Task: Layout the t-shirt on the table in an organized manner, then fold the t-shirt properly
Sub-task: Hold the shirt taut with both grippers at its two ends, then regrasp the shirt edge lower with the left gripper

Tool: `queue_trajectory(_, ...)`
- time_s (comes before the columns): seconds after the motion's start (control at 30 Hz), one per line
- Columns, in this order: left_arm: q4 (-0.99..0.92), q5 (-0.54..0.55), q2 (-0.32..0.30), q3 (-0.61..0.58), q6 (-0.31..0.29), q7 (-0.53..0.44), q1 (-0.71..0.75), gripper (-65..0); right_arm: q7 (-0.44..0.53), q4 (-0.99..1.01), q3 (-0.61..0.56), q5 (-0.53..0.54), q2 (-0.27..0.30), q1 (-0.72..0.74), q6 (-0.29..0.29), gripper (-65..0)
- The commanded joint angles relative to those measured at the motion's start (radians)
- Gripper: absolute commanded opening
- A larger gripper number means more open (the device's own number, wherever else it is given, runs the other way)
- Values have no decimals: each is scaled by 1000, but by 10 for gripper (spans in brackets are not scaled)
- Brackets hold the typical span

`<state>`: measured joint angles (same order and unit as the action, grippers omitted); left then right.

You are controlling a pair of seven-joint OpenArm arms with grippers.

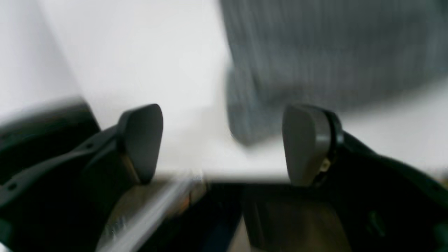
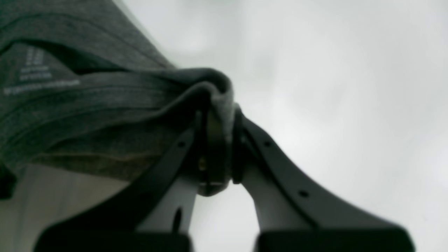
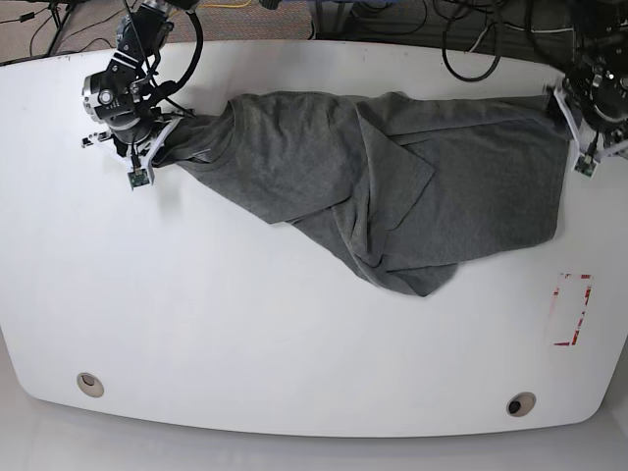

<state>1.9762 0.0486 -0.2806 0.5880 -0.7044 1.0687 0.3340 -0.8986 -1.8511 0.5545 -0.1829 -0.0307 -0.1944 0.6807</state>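
The heather-grey t-shirt lies crumpled and stretched across the far half of the white table. In the base view my right gripper is at the shirt's left end. The right wrist view shows that gripper shut on a bunched fold of the t-shirt, close to the neck label. My left gripper is at the shirt's right edge. In the blurred left wrist view it stands open and holds nothing. The t-shirt lies just beyond its fingertips.
Two round metal grommets sit near the table's front edge. A red-and-white sticker is at the right, and cables hang behind the far edge. The table's edge runs close under the left gripper.
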Motion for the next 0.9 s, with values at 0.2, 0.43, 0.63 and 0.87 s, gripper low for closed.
queue_trajectory(0.2, -64, -13, 14, 5, 6, 3, -270, -163, 12, -17, 0, 0, 8, 17, -5, -648)
queue_trajectory(0.43, -314, -13, -9, 7, 6, 20, -467, -164, 12, -15, 0, 1, 8, 22, -5, -648)
queue_trajectory(0.63, -499, -11, -22, 10, 6, 9, -571, -164, 12, -15, 0, 1, 8, 34, -5, -648)
queue_trajectory(0.87, -641, -11, -30, -30, 6, -68, -611, -164, 12, -15, 0, 1, 8, 37, -5, -648)
